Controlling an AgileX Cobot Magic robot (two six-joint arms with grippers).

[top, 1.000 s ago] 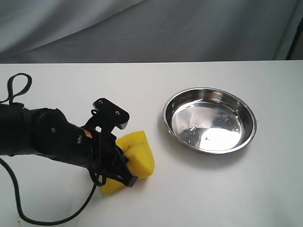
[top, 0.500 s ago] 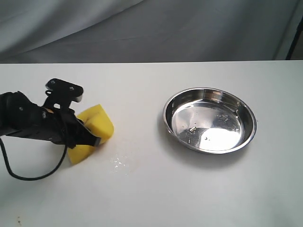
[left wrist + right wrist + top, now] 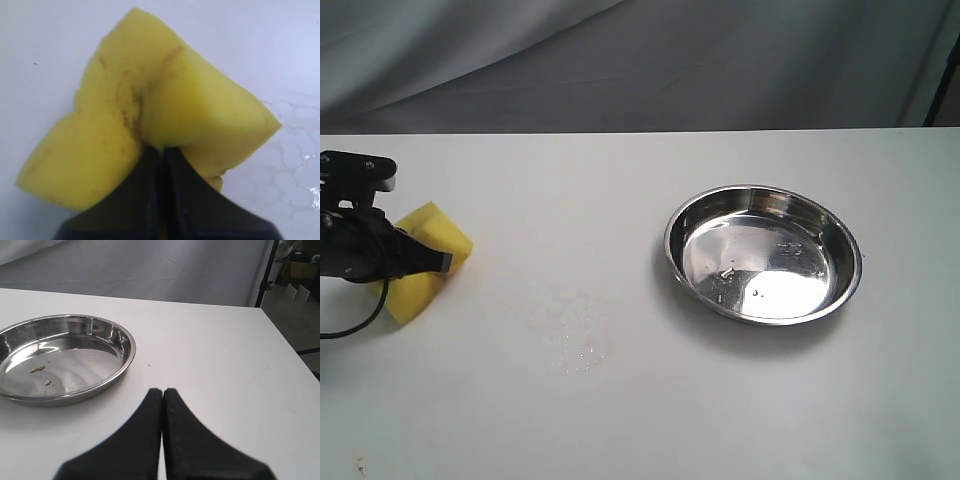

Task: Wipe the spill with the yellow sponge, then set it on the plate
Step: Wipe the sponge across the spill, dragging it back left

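My left gripper [image 3: 438,262] [image 3: 162,149] is shut on the yellow sponge [image 3: 425,258] [image 3: 150,120] at the far left of the table. The pinch folds the sponge along its crease, which shows brownish marks. No amber puddle shows; only a faint wet smear of tiny droplets [image 3: 575,335] [image 3: 295,160] lies on the white table right of the sponge. The steel plate [image 3: 763,252] [image 3: 65,357] sits to the right, holding only a few small specks. My right gripper [image 3: 162,390] is shut on nothing, just off the plate's rim, and is out of the exterior view.
The white table [image 3: 640,410] ends at a grey cloth backdrop [image 3: 640,60]. A black cable [image 3: 350,325] loops beside the left arm. In the right wrist view the table's edge [image 3: 280,340] drops off near a dark post [image 3: 265,270].
My left arm has swept the sponge leftward across the table, from near the middle to the far left edge. A faint trail of droplets is uncovered where it passed. The plate stays put.
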